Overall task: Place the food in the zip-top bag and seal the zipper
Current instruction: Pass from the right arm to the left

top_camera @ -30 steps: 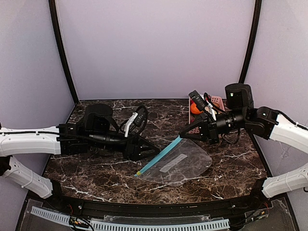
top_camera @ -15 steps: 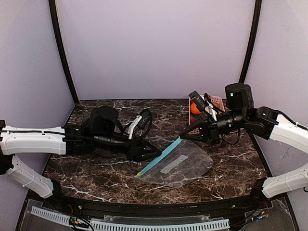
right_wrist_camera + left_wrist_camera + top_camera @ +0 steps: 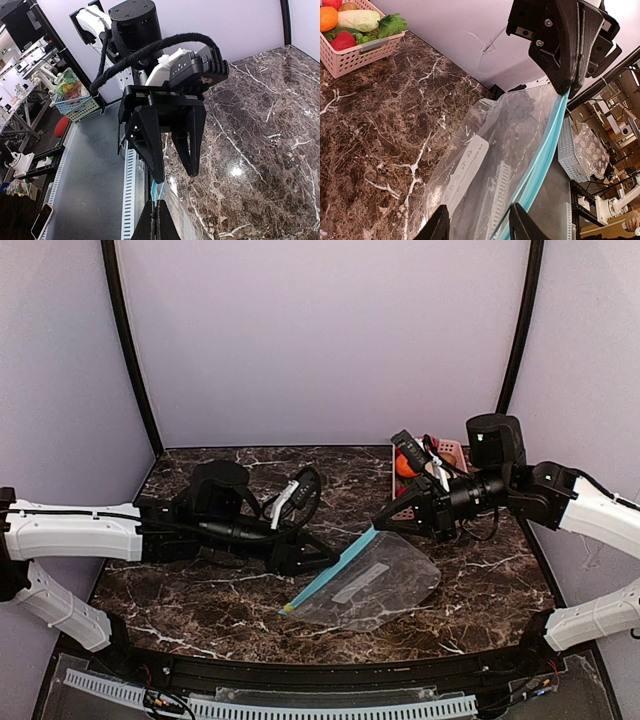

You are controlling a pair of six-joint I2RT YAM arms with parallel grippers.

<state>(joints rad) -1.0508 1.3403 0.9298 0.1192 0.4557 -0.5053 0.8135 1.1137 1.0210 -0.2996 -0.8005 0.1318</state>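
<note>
The clear zip-top bag [image 3: 385, 585] lies on the marble table, and its label shows in the left wrist view [image 3: 467, 162]. Its teal zipper [image 3: 335, 565] slants up to my right gripper [image 3: 378, 526], which is shut on the strip's raised far end [image 3: 161, 192]. My left gripper [image 3: 326, 560] is open at the middle of the strip. In the left wrist view its fingers [image 3: 520, 225] frame the bag's mouth edge, with the zipper [image 3: 545, 150] beside the right finger. The food stays in a pink basket [image 3: 350, 57]: pale gourd [image 3: 360, 20], leafy green [image 3: 392, 24], grapes [image 3: 367, 37].
The basket [image 3: 450, 452] stands at the back right, partly behind my right arm, and also holds an orange fruit [image 3: 405, 465] and a red item [image 3: 342, 41]. A black rail [image 3: 300, 675] runs along the near table edge.
My left gripper has moved right, up to the bag's teal strip. My right gripper has kept hold of the strip's far end.
</note>
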